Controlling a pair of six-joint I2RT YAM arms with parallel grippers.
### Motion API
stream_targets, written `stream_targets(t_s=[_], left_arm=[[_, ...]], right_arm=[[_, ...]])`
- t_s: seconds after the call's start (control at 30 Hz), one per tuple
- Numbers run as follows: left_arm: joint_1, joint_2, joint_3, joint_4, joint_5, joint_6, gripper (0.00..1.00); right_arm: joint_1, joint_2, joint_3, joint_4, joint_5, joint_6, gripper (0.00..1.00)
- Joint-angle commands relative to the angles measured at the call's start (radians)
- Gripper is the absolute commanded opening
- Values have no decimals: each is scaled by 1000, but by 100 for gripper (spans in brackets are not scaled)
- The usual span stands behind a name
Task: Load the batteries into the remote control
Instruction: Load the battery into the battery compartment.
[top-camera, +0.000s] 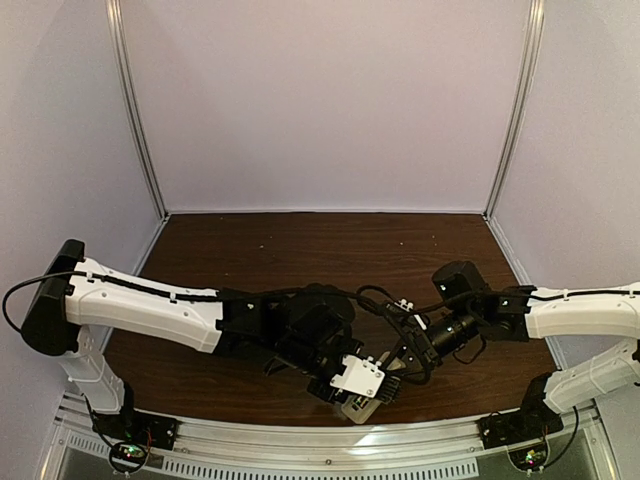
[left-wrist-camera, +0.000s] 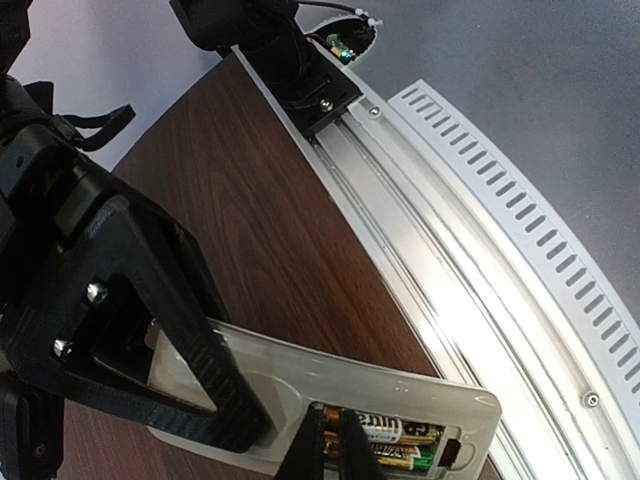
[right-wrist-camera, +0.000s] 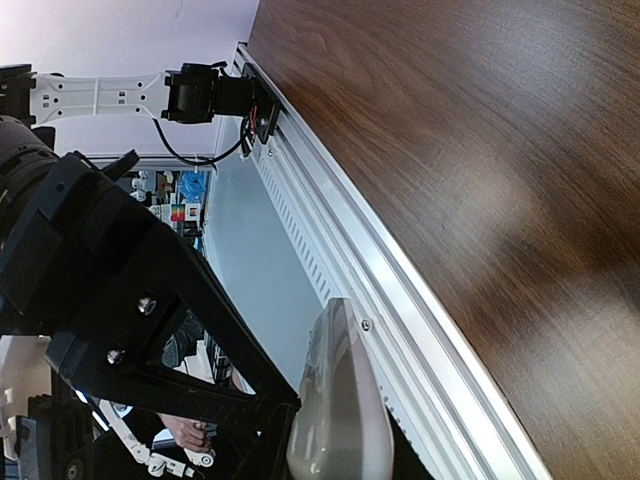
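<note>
At six o'clock of the table (top-camera: 300, 250), beside the near-edge rail (left-wrist-camera: 430, 280): remote control (left-wrist-camera: 330, 385), white, lifted off the wood, back face showing, battery bay uncovered.

- Holder: right gripper, reaching in from three o'clock; fingers clamped shut across the remote's body, clear of the bay.
- Contents of bay: the batteries (left-wrist-camera: 400, 440), gold with dark and green labels, lying side by side lengthwise (full seating against the contacts not judgeable from these views).
- Visitor: left gripper, coming from nine o'clock; fingertips pinched together with nothing seen between them, resting at the batteries' end nearest the right finger.
- Bay cover: not found in any view.

Step in hand, by judgement: final seating of the second cell, done with closed tips used as a pusher.

Next move, by judgement: short, light press down and along the cell toward its contact, keeping the right clamp steady against the push; then lifting straight away, avoiding any drag that might flick a cell back out.
</note>
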Motion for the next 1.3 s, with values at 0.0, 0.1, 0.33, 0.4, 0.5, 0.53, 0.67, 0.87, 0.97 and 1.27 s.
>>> stream_targets(t_s=[0.0, 0.1, 0.33, 0.4, 0.5, 0.53, 0.67, 0.87, 0.97, 1.27], left_arm=[[-23, 78, -34, -147, -69, 19, 7], [-33, 88, -30, -169, -79, 29, 7], [-46, 106, -23, -196, -87, 39, 7], [-47, 108, -24, -199, -85, 39, 7], [-46, 108, -30, -208, -80, 39, 7], [-45, 108, -33, -209, -78, 40, 6], [-47, 102, -31, -198, -74, 34, 7], [-44, 41, -36, -99, -100, 24, 19], [-45, 6, -38, -59, -99, 27, 21], [-45, -54, -53, 45, -99, 59, 25]], right_arm=[[-12, -70, 49, 299, -157, 78, 0], [-18, -73, 49, 305, -161, 79, 0], [-28, -85, 48, 294, -164, 68, 0], [-32, -89, 50, 290, -166, 66, 0], [-37, -97, 52, 282, -170, 61, 0], [-40, -101, 54, 269, -170, 55, 0], [-41, -95, 52, 252, -167, 39, 0], [-36, -68, 41, 201, -139, -13, 0], [-27, -51, 33, 200, -128, -21, 0], [-4, 7, 18, 220, -110, -32, 0]])
